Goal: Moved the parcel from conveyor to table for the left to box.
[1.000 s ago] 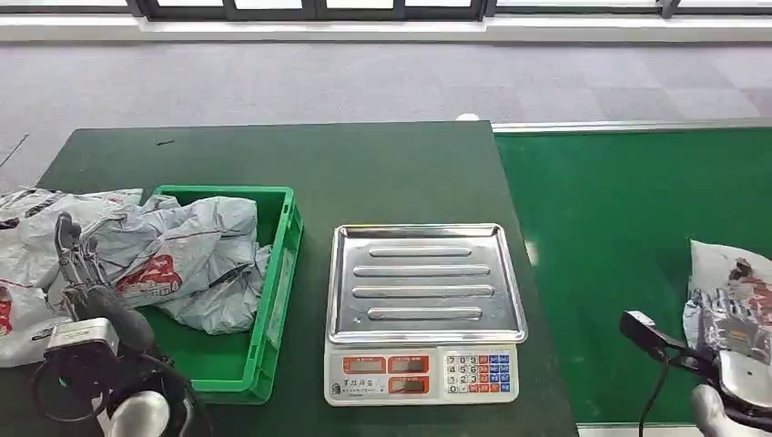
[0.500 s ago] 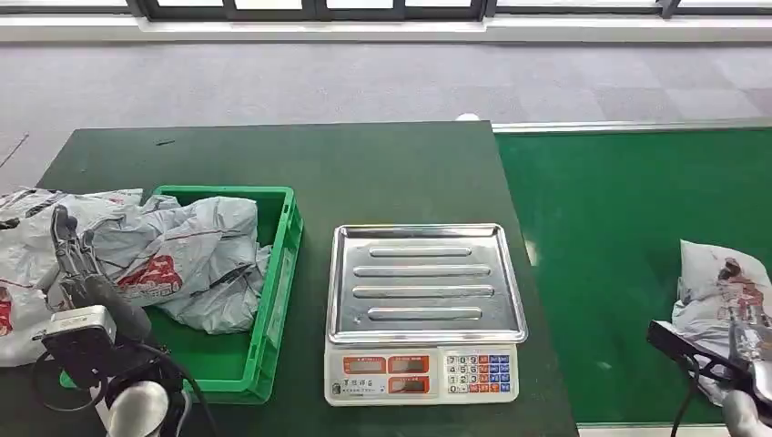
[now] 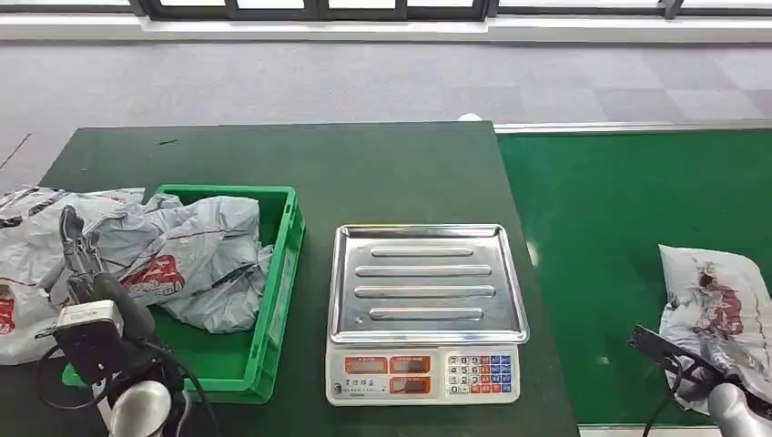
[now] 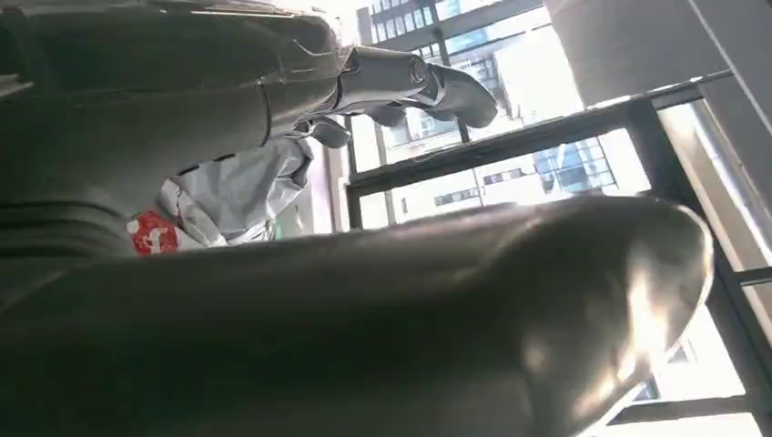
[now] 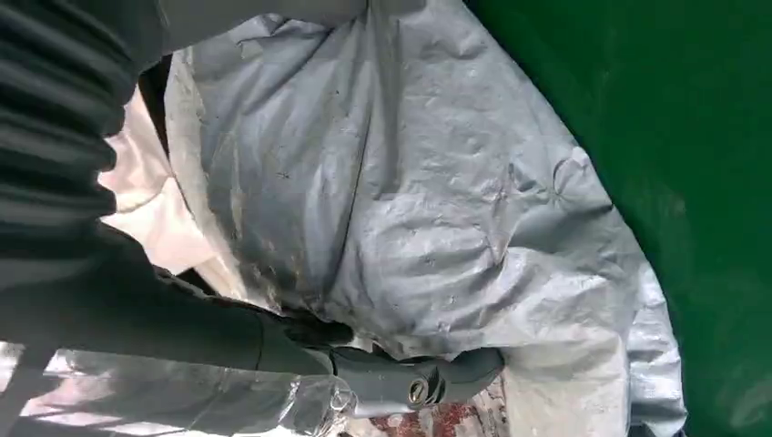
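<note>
A grey plastic parcel [image 3: 719, 309] with a red print lies on the green conveyor belt [image 3: 619, 218] at the near right. My right hand [image 3: 739, 410] is at the parcel's near edge, low at the picture's corner. In the right wrist view its dark fingers [image 5: 401, 382] stretch out along the parcel [image 5: 437, 209], with the thumb on the other side. My left hand [image 3: 77, 250] is raised at the near left beside the green crate [image 3: 284, 264], fingers [image 4: 410, 82] apart, holding nothing.
The crate holds several crumpled grey parcels [image 3: 200, 246], and more lie on the dark green table [image 3: 364, 164] to its left [image 3: 27, 246]. A steel-topped scale [image 3: 423, 309] with a keypad stands between crate and conveyor. Grey carpet lies beyond.
My right hand has drawn back from on top of the parcel toward the near edge, so more of the parcel shows. The parcel has shifted a little leftward. My left hand barely moved.
</note>
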